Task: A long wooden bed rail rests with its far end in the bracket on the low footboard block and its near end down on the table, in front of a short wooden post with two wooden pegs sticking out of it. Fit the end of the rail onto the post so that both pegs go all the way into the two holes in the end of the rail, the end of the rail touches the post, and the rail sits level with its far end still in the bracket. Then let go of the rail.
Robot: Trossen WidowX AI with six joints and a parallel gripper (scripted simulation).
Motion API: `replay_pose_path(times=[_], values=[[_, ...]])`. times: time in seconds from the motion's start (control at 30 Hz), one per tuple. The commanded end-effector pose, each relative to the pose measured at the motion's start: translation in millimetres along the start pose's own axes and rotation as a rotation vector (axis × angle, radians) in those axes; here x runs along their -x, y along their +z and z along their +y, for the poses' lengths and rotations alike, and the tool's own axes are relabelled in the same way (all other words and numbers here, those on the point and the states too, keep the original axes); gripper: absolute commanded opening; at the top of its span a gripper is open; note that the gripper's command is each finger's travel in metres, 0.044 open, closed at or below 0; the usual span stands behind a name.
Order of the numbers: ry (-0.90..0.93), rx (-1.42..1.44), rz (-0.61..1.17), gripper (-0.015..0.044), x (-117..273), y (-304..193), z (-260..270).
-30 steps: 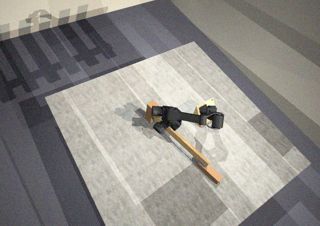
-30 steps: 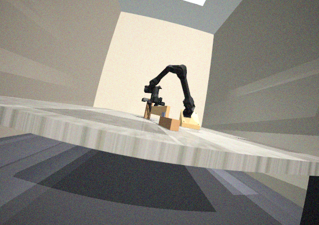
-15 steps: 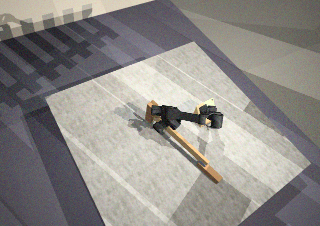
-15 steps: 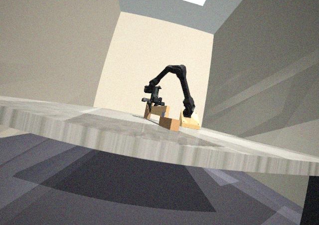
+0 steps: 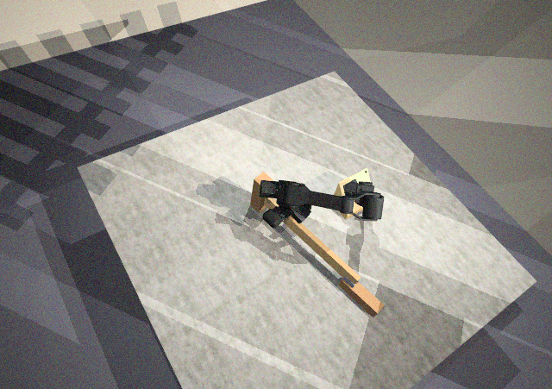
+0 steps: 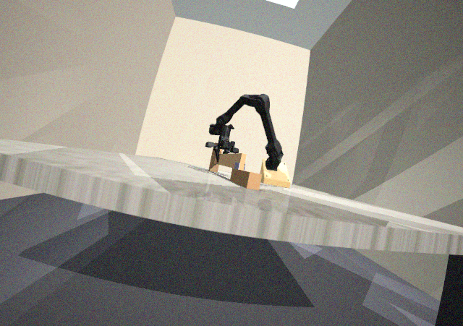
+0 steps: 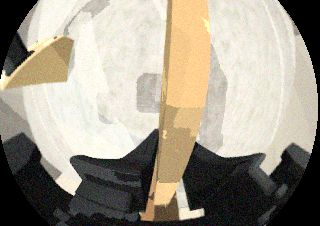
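The long wooden rail runs from the post to the footboard block. Its far end is at the blue bracket; how deep it sits is unclear. The post stands upright at the rail's near end. My gripper is shut on the rail close to that end, and holds it raised off the table. In the exterior view the rail looks roughly level. The pegs and holes are hidden, and I cannot tell whether the rail end touches the post.
A pale yellow wedge-shaped block with small dark holes stands under the arm's base. The arm arches over from that side to the post. Shadows and light bands cross the grey table.
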State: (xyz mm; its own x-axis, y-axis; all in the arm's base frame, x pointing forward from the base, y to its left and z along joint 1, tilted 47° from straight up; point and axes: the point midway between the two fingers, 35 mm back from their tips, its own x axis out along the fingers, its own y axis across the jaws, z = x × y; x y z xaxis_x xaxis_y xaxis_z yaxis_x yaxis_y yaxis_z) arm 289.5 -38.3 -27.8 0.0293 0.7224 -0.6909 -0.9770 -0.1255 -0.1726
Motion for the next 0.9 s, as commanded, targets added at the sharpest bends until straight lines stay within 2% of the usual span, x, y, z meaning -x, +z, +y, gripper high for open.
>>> replay_pose_path(times=[0.0, 0.6, 0.87], values=[[-0.006, 0.001, 0.004, 0.0000, 2.1, -2.6, -1.0], [-0.006, 0.001, 0.004, 0.0000, 2.0, -6.1, -1.0], [0.003, -0.001, -0.005, 0.0210, -0.3, -2.7, 0.1]])
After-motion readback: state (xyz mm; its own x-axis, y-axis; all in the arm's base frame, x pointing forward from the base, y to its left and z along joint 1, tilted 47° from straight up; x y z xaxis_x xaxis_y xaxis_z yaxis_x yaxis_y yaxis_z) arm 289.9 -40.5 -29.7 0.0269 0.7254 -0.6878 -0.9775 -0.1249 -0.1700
